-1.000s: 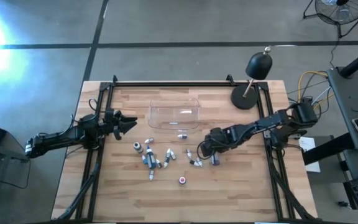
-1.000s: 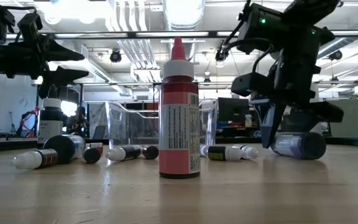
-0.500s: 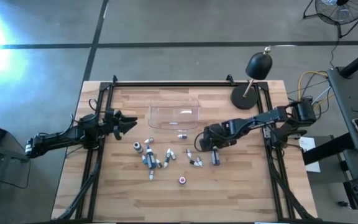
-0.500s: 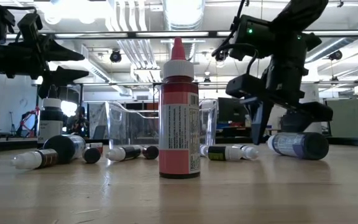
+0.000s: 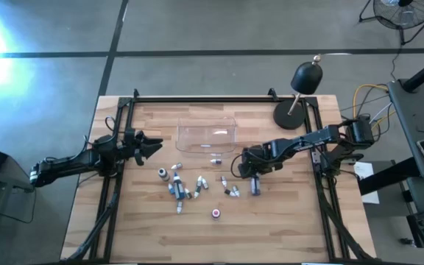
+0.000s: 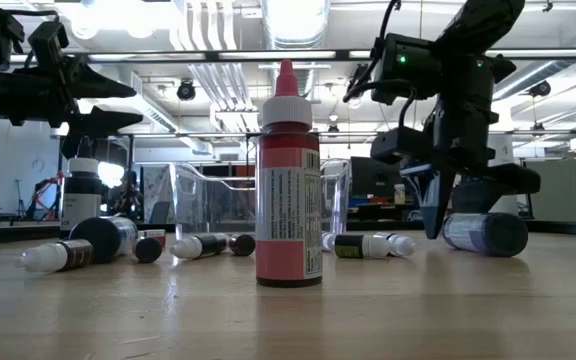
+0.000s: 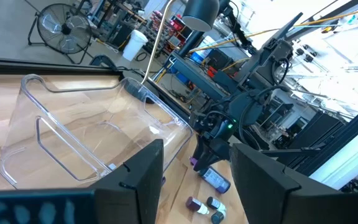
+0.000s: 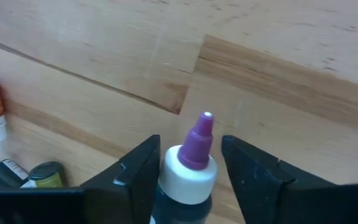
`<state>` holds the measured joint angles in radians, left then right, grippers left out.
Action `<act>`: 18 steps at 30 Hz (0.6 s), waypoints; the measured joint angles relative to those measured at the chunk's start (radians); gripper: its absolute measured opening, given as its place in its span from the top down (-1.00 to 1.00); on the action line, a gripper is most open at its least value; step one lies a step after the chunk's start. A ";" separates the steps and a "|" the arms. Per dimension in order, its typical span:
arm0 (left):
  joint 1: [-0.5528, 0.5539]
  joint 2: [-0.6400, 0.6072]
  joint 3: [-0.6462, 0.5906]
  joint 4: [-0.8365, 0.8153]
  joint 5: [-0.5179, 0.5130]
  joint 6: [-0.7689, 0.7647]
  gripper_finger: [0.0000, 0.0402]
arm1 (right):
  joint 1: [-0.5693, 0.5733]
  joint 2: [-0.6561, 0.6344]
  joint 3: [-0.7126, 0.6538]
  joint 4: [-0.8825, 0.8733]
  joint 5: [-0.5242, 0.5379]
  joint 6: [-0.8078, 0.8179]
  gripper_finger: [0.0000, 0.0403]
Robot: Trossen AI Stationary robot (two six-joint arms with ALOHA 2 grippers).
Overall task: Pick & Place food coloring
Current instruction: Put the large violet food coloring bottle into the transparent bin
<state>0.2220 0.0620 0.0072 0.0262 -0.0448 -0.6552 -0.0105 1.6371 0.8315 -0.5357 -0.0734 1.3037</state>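
Several tiny food coloring bottles [image 5: 177,189] lie scattered on the wooden table near its middle. A red one [image 6: 288,180] stands upright on its base near the table's front. My right gripper [image 5: 250,174] points down, open, at the purple-tipped bottle [image 8: 190,169], which lies on its side [image 5: 255,187]. Its fingers stand on either side of the white collar below the tip; whether they touch it I cannot tell. My left gripper [image 5: 150,145] hovers open at the table's left side, above the table [image 6: 108,105]. The clear tray [image 5: 206,135] rests on the table toward the far edge.
A black desk lamp [image 5: 300,94] stands at the table's far right corner. Black frame rails [image 5: 116,184] run along the table's left and right sides. One bottle [image 5: 216,159] lies just in front of the tray. Bare wood [image 5: 285,221] spreads near the front right.
My right gripper swung a little toward the table's left and tipped, then came back over the purple-tipped bottle with its fingers upright. The bottle has stayed where it lay.
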 joint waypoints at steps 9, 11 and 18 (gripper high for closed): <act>0.000 0.000 0.000 0.000 0.000 0.000 0.20 | 0.000 -0.004 -0.001 -0.005 -0.033 0.003 0.60; 0.000 0.000 0.000 0.000 0.000 0.000 0.20 | 0.001 -0.008 -0.003 -0.006 -0.035 0.008 0.68; 0.000 0.000 0.000 0.000 0.000 0.000 0.20 | 0.001 -0.036 -0.003 -0.012 -0.008 0.026 0.71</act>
<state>0.2222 0.0620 0.0074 0.0261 -0.0446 -0.6552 -0.0097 1.6009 0.8280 -0.5480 -0.0811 1.3298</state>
